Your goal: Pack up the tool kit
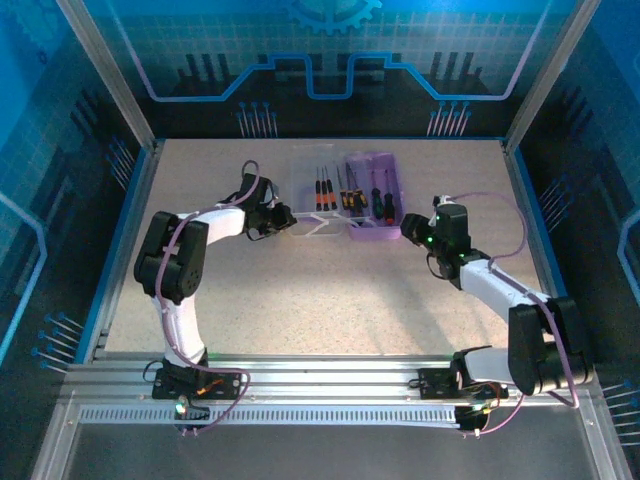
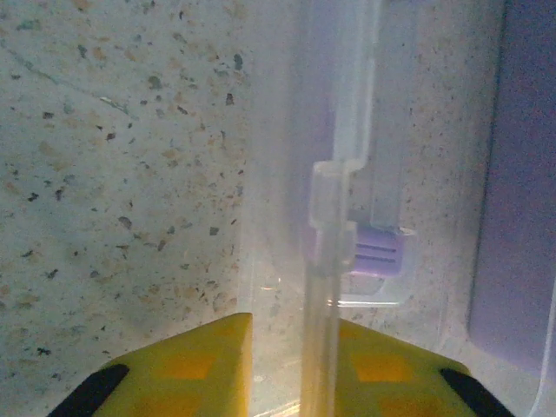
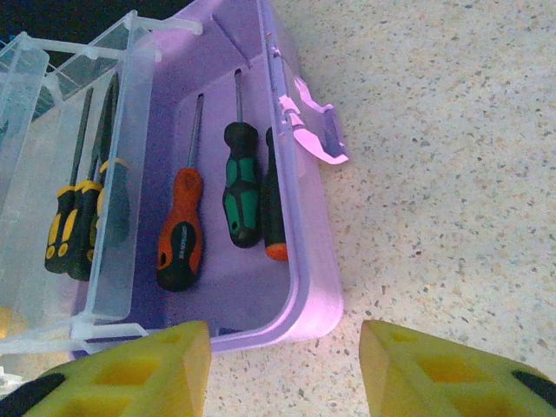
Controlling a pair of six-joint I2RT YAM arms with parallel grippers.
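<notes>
No words or numbers could be read. The orange screwdriver (image 3: pixel 181 239), at 9 o'clock from the green screwdriver (image 3: pixel 241 193), had a dark patch, too blurry to read.

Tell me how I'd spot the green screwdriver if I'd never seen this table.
Look toward the far middle of the table for the open purple case. Three screwdrivers lie in its purple base, and the green screwdriver is the middle one. Its handle is green and black; its neighbours are an orange-and-black screwdriver and a dark screwdriver with an orange end.
</notes>
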